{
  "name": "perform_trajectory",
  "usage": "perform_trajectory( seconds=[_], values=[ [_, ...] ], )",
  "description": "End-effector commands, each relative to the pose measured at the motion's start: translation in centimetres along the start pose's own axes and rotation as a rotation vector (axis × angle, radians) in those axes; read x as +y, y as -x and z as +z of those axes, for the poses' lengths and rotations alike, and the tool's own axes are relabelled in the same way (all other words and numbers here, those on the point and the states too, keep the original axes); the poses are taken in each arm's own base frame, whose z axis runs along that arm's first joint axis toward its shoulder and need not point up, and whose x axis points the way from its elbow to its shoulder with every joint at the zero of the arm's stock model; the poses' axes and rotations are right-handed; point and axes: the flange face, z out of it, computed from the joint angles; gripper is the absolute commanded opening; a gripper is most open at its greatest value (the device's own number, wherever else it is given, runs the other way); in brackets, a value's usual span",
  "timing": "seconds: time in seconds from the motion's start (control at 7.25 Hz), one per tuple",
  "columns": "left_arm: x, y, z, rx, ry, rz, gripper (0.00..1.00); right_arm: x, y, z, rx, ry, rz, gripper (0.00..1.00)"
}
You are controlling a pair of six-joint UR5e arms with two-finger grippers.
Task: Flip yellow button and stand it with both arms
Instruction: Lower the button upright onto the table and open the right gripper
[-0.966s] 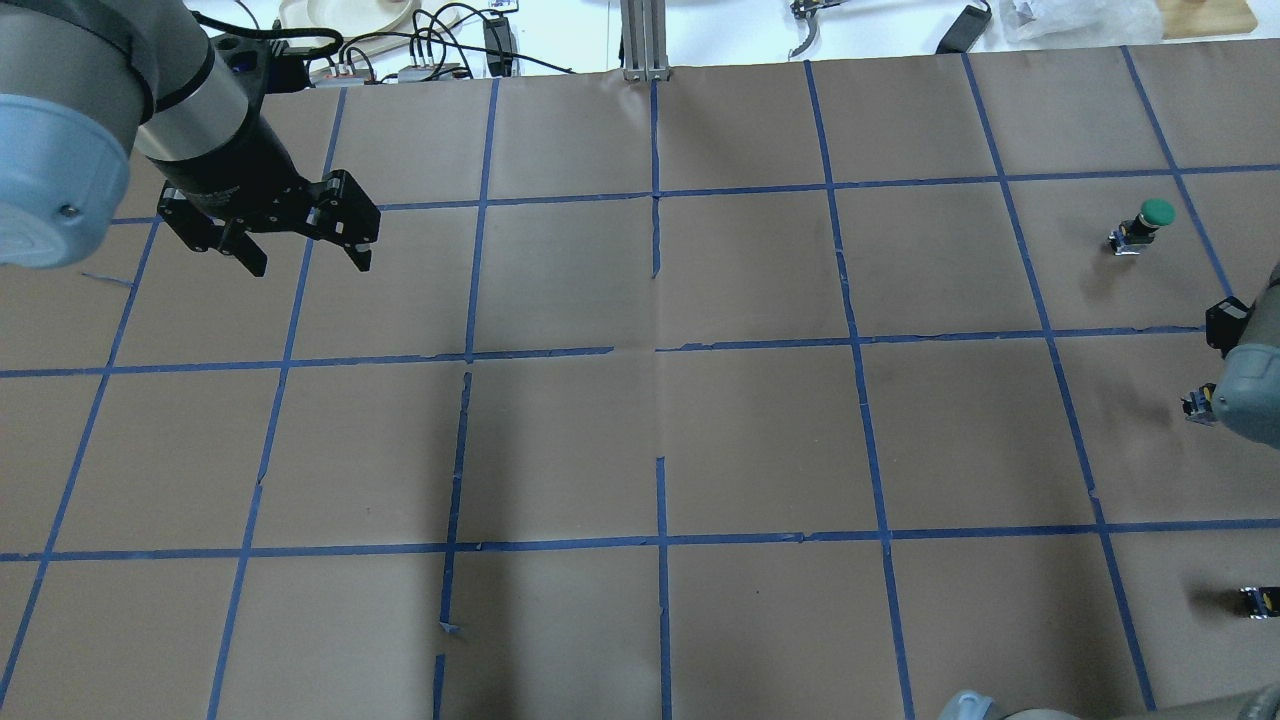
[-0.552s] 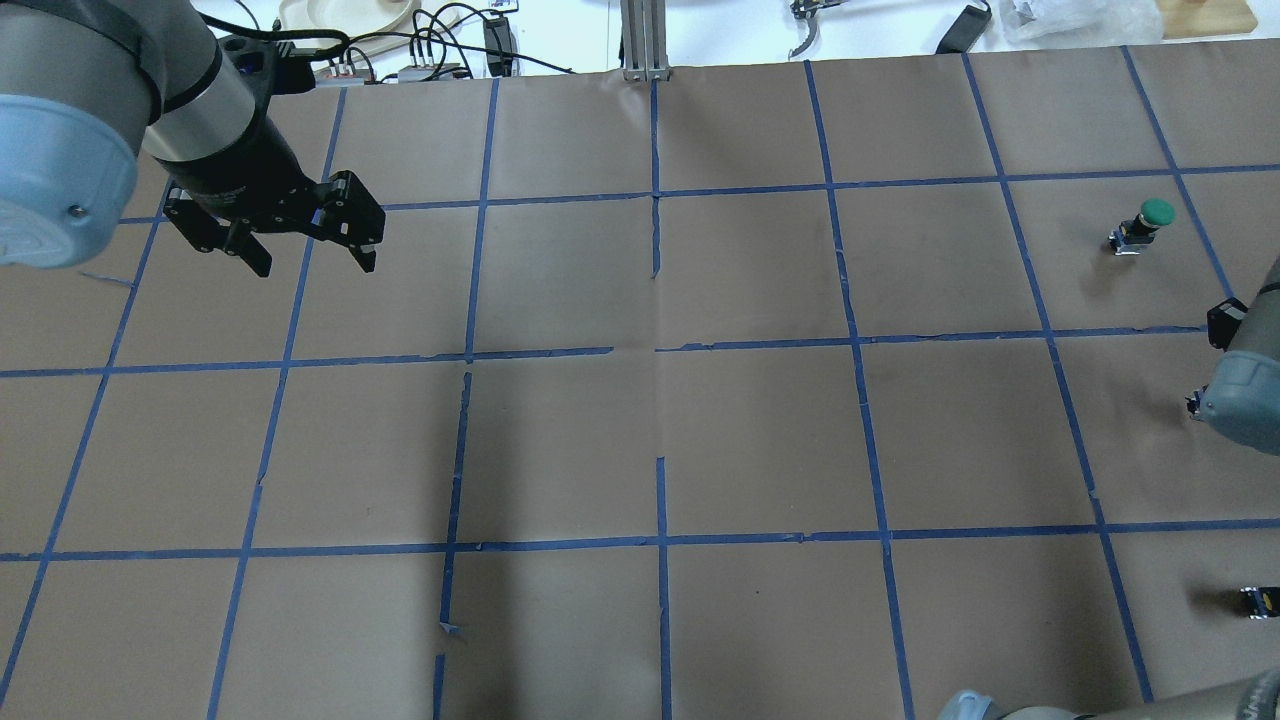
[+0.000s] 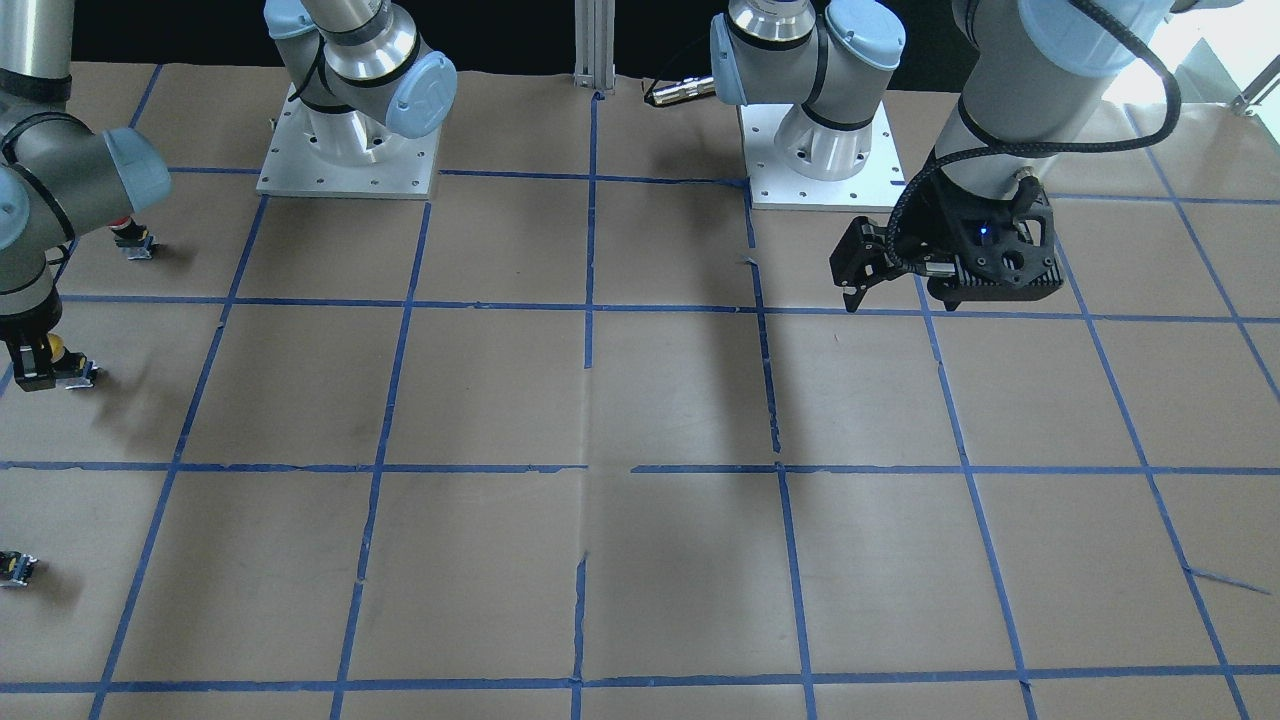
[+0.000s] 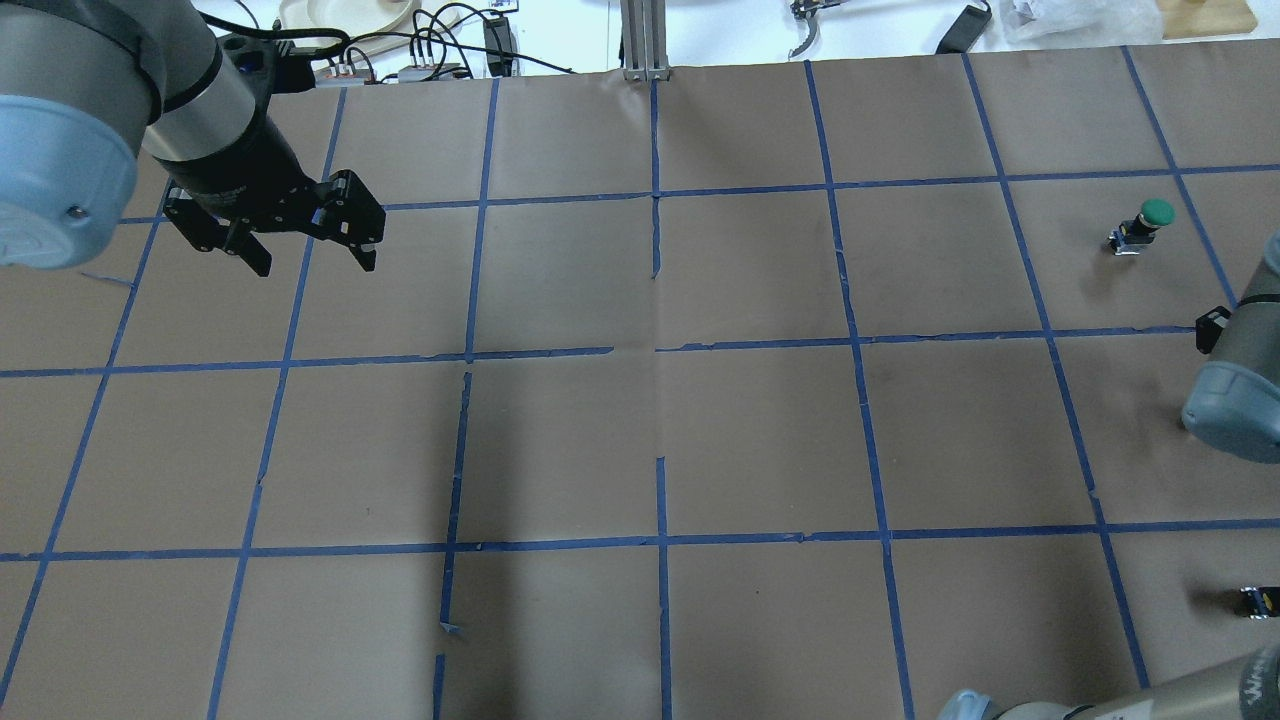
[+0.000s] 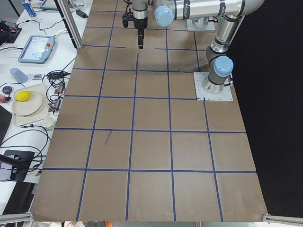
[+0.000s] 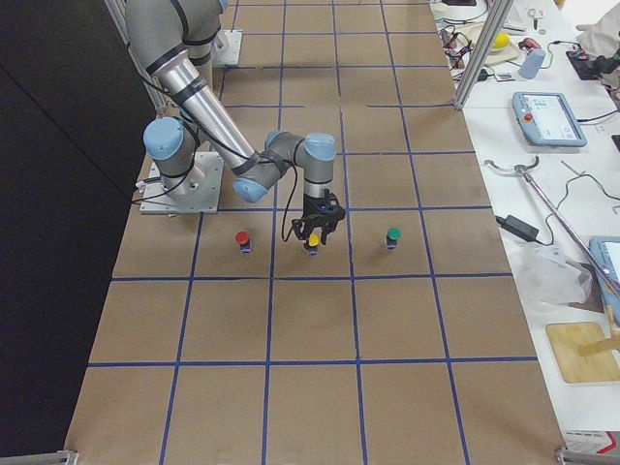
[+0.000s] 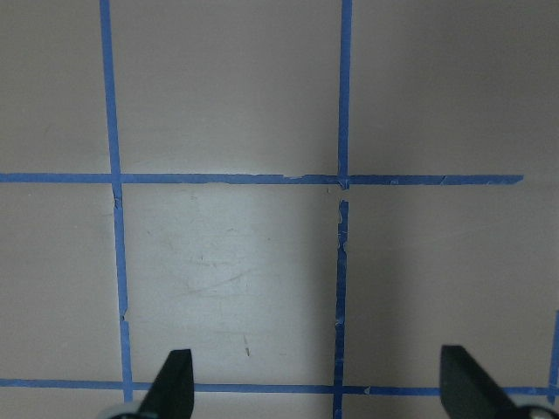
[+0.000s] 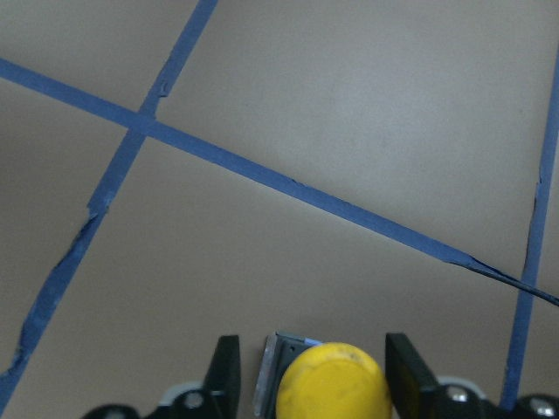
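The yellow button [image 8: 336,380] sits between the fingers of my right gripper [image 8: 314,371] at the bottom of the right wrist view. Its grey body shows at the cap's upper left. The jaws stand on either side of it, with a thin gap showing on the left side, so the gripper is open. The button [image 6: 313,240] and the gripper [image 6: 315,231] also show in the exterior right view, and in the front-facing view [image 3: 55,346] under the gripper [image 3: 42,372]. In the overhead view the right arm hides the button. My left gripper [image 4: 313,265] is open and empty, high over the far left squares.
A green-capped button [image 4: 1150,222] stands beyond the right arm. A red-capped button [image 6: 242,239] stands on the other side of the gripper. The red-capped button's base shows at the right edge of the overhead view. Blue tape lines grid the brown table.
The right arm's elbow has moved leftward in the overhead view and now covers the yellow button, which showed before. The left gripper has barely moved.
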Motion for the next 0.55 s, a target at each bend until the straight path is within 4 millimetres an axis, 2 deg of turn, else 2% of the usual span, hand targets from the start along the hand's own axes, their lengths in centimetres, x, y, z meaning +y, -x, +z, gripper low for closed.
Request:
perform_trajectory(
  seconds=[0.0, 0.14, 0.28, 0.41],
  values=[
    [0.0, -0.1, 0.0, -0.001, 0.000, 0.001, 1.00, -0.8, 0.1, -1.1, -0.012, -0.021, 0.004, 0.99],
    [0.0, 0.0, 0.0, -0.001, 0.000, -0.002, 1.00, -1.7, 0.2, -2.1, -0.002, 0.016, -0.011, 0.99],
    [0.0, -0.1, 0.0, 0.001, -0.002, 0.000, 1.00, -3.9, 0.3, -5.9, -0.019, 0.058, -0.019, 0.99],
    [0.0, -0.1, 0.0, -0.001, -0.002, 0.000, 1.00, -6.7, 0.2, -11.2, -0.043, 0.063, -0.025, 0.99]
  ],
)
